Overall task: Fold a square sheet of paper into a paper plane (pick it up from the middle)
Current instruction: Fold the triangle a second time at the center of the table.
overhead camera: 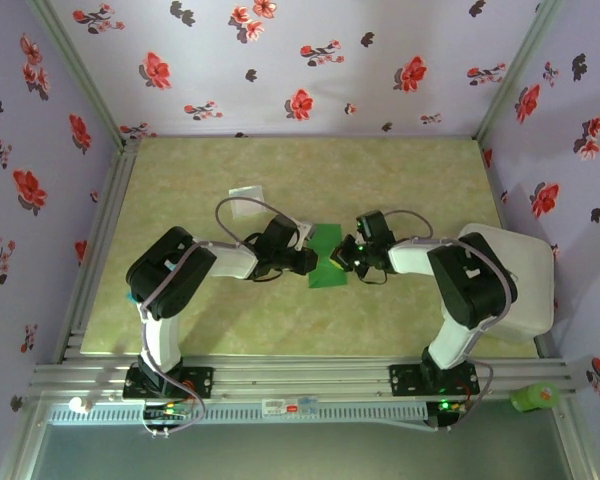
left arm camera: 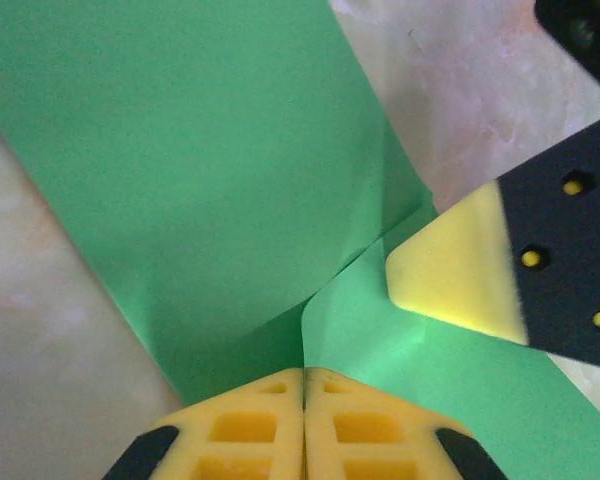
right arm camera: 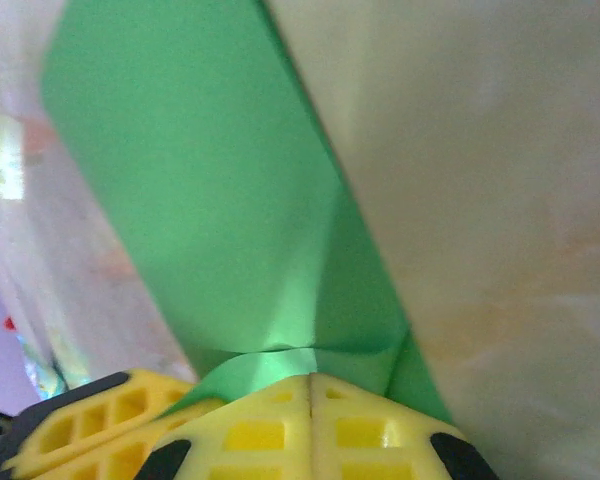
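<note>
Left gripper and right gripper, both shut, touched the part-folded paper mid table, from 9 and 3 o'clock; uneven pushing could have skewed the crease or torn it

Soft, even overhead light leaves faint shadows on the mottled beige counter. In the wrist views the thin bright green paper sheet blurs close up.

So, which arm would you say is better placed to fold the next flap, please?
Left, probably: the left gripper is shut on a lifted flap of the paper, ready to carry it over, while the right gripper, shut, seems to pin the rest.
</note>
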Motion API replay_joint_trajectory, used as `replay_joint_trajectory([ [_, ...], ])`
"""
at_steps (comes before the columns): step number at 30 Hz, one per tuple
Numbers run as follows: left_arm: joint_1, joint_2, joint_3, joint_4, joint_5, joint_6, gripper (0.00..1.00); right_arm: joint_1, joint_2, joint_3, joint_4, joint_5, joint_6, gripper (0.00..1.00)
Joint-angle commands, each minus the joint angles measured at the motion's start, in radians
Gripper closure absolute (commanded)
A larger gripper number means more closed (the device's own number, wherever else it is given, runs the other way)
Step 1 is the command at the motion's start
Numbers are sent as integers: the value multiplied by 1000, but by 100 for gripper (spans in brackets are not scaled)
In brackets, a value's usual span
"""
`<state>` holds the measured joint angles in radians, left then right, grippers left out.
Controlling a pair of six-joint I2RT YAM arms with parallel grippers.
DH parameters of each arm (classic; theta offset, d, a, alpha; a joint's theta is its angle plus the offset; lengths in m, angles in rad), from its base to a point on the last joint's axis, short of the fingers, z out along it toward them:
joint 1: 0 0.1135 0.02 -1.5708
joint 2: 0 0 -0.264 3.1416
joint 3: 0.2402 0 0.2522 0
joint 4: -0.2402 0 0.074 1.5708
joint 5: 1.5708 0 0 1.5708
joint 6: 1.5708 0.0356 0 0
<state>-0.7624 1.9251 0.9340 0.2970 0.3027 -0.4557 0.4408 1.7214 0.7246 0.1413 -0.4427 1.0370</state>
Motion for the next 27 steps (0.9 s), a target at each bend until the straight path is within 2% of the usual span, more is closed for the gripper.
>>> replay_joint_trajectory([
  [1,13,39,-2,-85,-18,35,91,-18,26,-42,-53,63,10,100],
  [11,14,39,9,-109,-18,48,91,-42,-69,24,-46,-1,-28,97],
  [14,15,41,9,-107,-18,46,91,-56,-43,43,-63,-2,-39,96],
  [18,14,42,8,-110,-15,46,91,-67,21,15,7,-12,-4,97],
  [22,15,36,3,-116,-14,51,91,-70,48,-1,-43,69,6,98],
  [27,15,30,-4,-116,-14,51,91,-94,10,-29,-43,144,22,98],
])
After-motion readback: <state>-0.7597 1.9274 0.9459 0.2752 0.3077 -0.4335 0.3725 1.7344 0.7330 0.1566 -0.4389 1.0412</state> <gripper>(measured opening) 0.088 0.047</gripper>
